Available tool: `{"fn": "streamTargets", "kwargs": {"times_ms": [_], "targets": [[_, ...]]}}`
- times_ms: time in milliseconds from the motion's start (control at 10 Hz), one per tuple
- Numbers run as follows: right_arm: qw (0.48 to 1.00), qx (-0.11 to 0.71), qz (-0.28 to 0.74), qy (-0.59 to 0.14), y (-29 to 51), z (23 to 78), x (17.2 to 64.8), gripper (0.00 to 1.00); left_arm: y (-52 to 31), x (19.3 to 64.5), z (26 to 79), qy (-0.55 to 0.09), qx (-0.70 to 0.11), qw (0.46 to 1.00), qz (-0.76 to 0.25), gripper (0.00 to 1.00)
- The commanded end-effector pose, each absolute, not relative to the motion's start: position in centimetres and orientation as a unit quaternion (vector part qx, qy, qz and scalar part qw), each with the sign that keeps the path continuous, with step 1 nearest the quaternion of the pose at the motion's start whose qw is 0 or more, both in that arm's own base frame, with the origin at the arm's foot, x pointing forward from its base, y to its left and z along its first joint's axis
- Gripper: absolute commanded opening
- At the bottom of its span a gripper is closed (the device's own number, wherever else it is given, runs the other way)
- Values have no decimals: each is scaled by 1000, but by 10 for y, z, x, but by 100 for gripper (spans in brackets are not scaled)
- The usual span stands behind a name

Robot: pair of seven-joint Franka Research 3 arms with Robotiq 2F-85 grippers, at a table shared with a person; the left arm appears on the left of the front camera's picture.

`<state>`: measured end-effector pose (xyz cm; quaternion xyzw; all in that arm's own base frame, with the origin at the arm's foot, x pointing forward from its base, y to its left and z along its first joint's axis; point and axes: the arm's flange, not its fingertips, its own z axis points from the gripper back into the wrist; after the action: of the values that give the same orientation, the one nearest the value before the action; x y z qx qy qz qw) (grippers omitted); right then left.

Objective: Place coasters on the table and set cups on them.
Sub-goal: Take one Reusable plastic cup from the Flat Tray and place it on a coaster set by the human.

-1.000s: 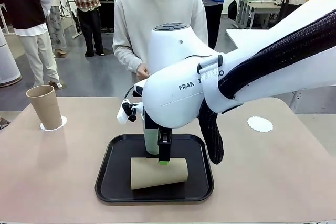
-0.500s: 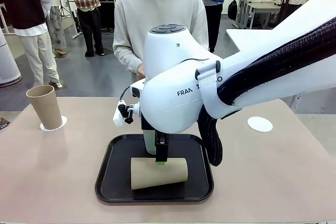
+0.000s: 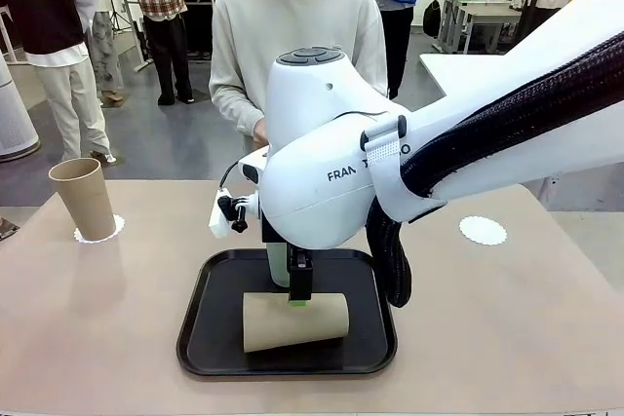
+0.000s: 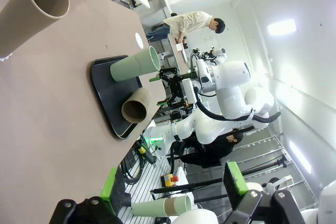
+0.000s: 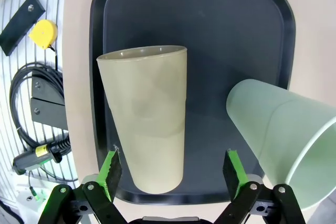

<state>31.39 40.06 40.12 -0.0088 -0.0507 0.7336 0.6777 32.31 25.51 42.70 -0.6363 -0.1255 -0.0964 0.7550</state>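
1. Right wrist view: the right gripper [image 5: 173,169] is seen with its jaws spread wide and nothing clamped. Its green pads [image 5: 111,167] stand to either side of the narrow end of a tan cup [image 5: 147,119], which lies on its side.
2. That lying cup rests on a black tray [image 5: 236,35]. A mint green cup [image 5: 283,140] is seen just beside it on the same tray, and in the left wrist view it appears to stand upright.
3. From the front, the right gripper [image 3: 300,291] is pointed straight down over the lying cup [image 3: 294,321], near the middle of the tray [image 3: 195,338]. The tray sits on the table [image 3: 97,338] at the robot's side.
4. The left gripper [image 4: 170,184] is held well away from the tray, with its fingers apart and empty.
5. At the table's left, a second tan cup [image 3: 85,199] is stood upright on a coaster [image 3: 115,231]; this pairing is judged done.
6. At the table's right, another coaster [image 3: 483,231] lies bare and well apart from the tray.
7. A person [image 3: 292,26] stands at the far side, behind the arm.
8. The task is judged about a third done: two cups are left on the tray, and the lying one appears to be next for picking.
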Motion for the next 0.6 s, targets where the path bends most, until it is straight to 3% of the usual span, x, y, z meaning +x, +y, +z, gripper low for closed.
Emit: {"fn": "streamTargets", "kwargs": {"times_ms": [0, 500], "targets": [[667, 10, 743, -54, 401, 398, 314, 100, 256, 322, 429, -128, -639, 752, -98, 100], [666, 28, 744, -42, 395, 377, 307, 100, 256, 322, 429, -128, -639, 752, -98, 100]]}}
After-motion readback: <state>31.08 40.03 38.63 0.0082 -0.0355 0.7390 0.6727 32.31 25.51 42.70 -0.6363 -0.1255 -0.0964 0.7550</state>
